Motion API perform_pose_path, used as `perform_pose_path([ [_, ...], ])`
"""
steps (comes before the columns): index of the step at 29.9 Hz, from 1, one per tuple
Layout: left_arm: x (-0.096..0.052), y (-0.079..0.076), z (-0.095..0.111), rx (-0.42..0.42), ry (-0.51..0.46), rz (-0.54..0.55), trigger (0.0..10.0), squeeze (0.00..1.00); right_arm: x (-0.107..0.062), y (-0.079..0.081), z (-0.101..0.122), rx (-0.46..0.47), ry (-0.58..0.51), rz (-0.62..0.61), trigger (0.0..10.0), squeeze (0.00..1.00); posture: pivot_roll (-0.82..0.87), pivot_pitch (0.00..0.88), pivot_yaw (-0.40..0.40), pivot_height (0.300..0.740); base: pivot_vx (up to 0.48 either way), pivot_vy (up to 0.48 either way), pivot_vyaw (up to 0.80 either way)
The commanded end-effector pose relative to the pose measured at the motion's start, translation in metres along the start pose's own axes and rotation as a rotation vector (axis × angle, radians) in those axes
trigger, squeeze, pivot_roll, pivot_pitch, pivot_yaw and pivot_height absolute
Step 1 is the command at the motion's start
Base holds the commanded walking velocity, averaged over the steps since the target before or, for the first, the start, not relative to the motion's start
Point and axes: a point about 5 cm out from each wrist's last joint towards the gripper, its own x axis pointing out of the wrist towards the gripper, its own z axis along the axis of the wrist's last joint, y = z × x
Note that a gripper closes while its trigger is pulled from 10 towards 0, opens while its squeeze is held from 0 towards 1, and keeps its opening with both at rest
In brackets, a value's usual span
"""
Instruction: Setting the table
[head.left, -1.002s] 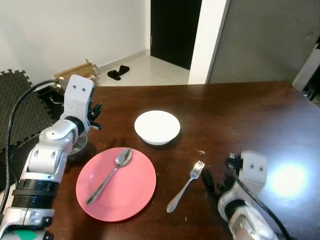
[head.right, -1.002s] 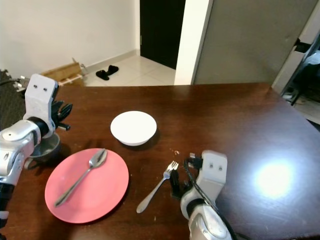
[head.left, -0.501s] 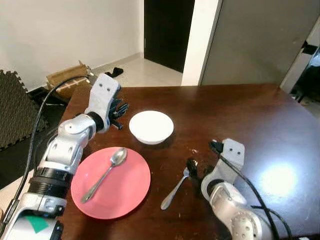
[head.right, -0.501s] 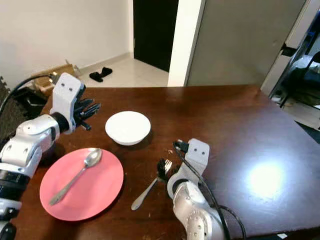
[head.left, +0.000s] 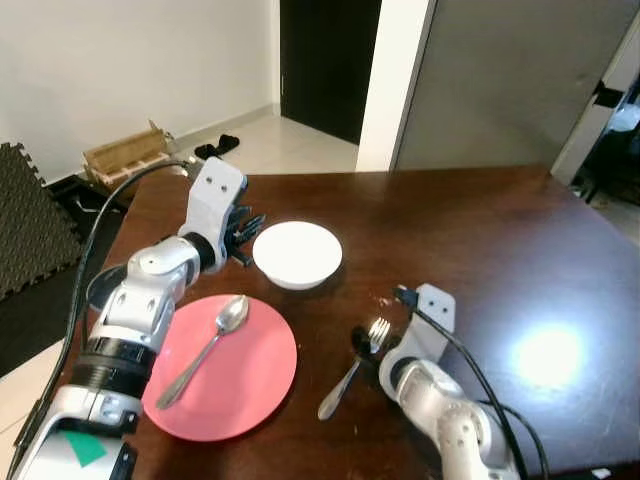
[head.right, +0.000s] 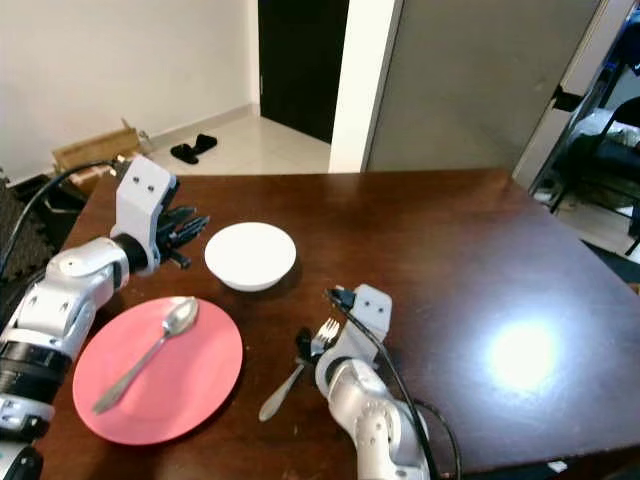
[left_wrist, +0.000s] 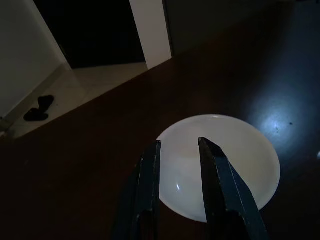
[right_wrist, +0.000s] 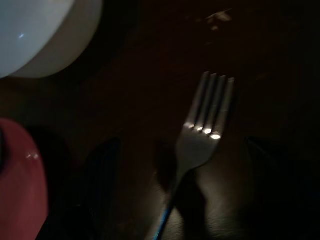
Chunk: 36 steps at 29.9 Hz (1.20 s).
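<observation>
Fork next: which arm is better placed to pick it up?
Right, probably. The right claw sits open astride the fork, fingers either side of its neck. The left claw is across the table beside the white bowl, beyond the pink plate.

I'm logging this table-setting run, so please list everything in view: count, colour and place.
table: one, dark brown wood, under everything
bowl: one, white, on the table beyond the plate
plate: one, pink, near left of the table
spoon: one, silver, lying on the plate
fork: one, silver, on the table right of the plate
shoes: one pair, black, floor by the doorway
cardboard box: one, brown, against the wall
left gripper: black fingers, open, beside the bowl
right gripper: black fingers, open, astride the fork's neck
</observation>
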Motion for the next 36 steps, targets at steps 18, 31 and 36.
perform_pose_path([
  [18, 0.0, -0.013, -0.012, -0.057, 0.007, 0.022, 10.0, 0.0, 0.01, 0.022, -0.071, -0.082, 0.337, 0.08, 0.0, 0.0, -0.01, 0.107, -0.051, 0.74, 0.0, 0.0, 0.0],
  [31, -0.004, -0.011, -0.016, -0.078, 0.014, 0.055, 10.0, 0.0, 0.007, -0.011, -0.079, -0.195, 0.373, 0.029, 0.0, 0.0, 0.0, 0.109, -0.061, 0.74, 0.0, 0.0, 0.0],
  [36, -0.004, -0.012, -0.016, -0.08, 0.013, 0.057, 10.0, 0.0, 0.005, -0.023, -0.075, -0.217, 0.366, 0.007, 0.0, 0.0, 0.0, 0.109, -0.061, 0.74, 0.0, 0.0, 0.0],
])
